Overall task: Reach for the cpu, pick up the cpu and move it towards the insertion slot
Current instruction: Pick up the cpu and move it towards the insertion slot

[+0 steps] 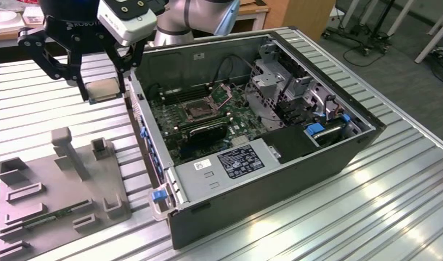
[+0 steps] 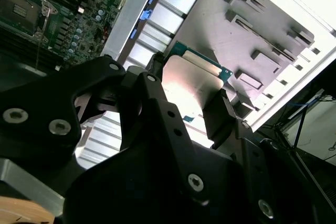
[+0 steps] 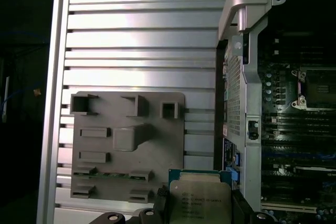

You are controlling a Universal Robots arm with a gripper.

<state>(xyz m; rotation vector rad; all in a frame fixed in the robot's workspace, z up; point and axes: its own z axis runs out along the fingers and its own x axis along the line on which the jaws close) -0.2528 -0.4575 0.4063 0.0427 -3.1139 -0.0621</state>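
The cpu [image 1: 104,89] is clamped between the fingers of the tool [image 1: 105,87], lifted clear of the grey tray [image 1: 62,206] below and beside the open computer case [image 1: 280,163]. The insertion slot [image 1: 197,111] lies well apart, inside the case. Risk: the case wall [image 1: 145,136] stands between them; contact could dislodge the cpu.

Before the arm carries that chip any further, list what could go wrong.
1. The gripper holds the cpu by its edges; it might slip or tilt.
2. The cpu hangs outside the open computer case, beside its wall; it could clip that wall.
3. The insertion slot sits among board parts and cables; a poor approach may snag.
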